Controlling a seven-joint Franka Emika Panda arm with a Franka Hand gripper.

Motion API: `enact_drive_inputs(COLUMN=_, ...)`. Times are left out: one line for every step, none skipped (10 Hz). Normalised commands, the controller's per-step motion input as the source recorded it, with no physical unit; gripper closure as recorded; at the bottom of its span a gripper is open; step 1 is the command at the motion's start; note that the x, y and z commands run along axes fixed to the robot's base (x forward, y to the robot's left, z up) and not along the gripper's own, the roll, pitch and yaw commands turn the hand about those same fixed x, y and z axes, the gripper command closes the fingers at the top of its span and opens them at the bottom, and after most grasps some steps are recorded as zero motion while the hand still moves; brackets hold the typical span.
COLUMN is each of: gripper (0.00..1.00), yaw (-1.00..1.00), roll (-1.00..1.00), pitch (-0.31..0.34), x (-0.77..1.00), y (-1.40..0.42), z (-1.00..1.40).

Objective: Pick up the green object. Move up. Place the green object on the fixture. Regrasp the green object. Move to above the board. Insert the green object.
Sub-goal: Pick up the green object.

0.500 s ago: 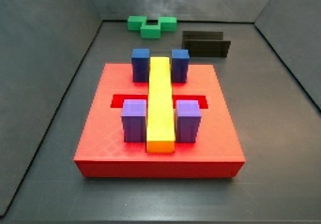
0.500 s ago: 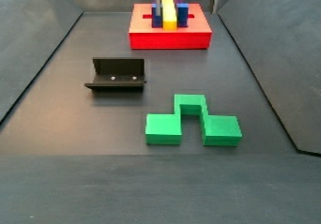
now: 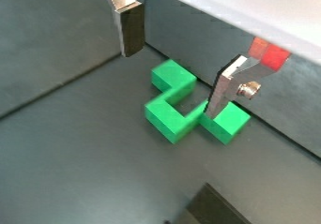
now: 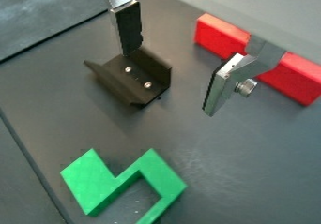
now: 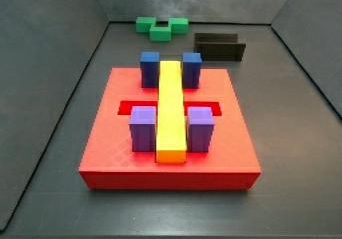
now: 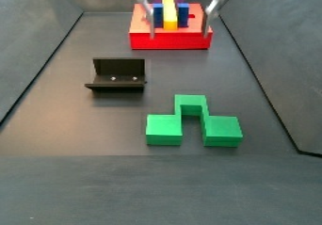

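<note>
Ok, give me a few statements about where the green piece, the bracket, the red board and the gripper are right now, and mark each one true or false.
1. The green object lies on the floor, apart from the fixture. True.
2. The gripper is shut on the green object. False: its fingers stand open with nothing between them, above the piece.
3. A yellow bar lies along the middle of the board. True.
4. The green object sits in a slot of the board. False: it rests on the floor, away from the board.
5. The fixture holds a blue block. False: the fixture holds nothing; the blue blocks stand on the board.
</note>
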Motion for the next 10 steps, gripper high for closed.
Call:
enact_drive_inputs(gripper=0.0, yaw=-0.06, roll=0.0, pitch=0.0, x=0.1, y=0.59, z=-0.4)
enact_drive_inputs(gripper=0.0, yaw=-0.07, roll=-0.02, pitch=0.0, x=0.0, y=0.61, z=-0.41)
enact_drive_inputs(gripper=0.0, yaw=-0.26, roll=-0.01, pitch=0.0, x=-0.13, y=0.39, z=-0.43)
enact_drive_inputs(gripper=0.0, yaw=-0.19, roll=0.0, pitch=-0.01, x=-0.03, y=0.08, z=-0.54)
enact_drive_inputs(gripper=0.0, yaw=-0.06, roll=-0.01, pitch=-0.063, x=0.0, y=0.0, z=-0.57)
enact_drive_inputs(gripper=0.0, yaw=-0.05, roll=0.0, pitch=-0.089, x=0.0, y=0.0, z=-0.61)
enact_drive_inputs(gripper=0.0, yaw=-0.09, roll=0.0, pitch=-0.051, x=0.0, y=0.0, z=-0.58)
enact_drive_inputs(gripper=0.0, yaw=-0.21, roll=-0.07, pitch=0.0, x=-0.19, y=0.21, z=-0.24)
enact_drive_inputs(gripper=0.0, yaw=-0.12, roll=-0.11, pitch=0.0, x=-0.15, y=0.22, z=-0.06)
enact_drive_inputs(gripper=0.0, yaw=-0.08, roll=-0.06, pitch=0.0, x=-0.08, y=0.14, z=-0.13)
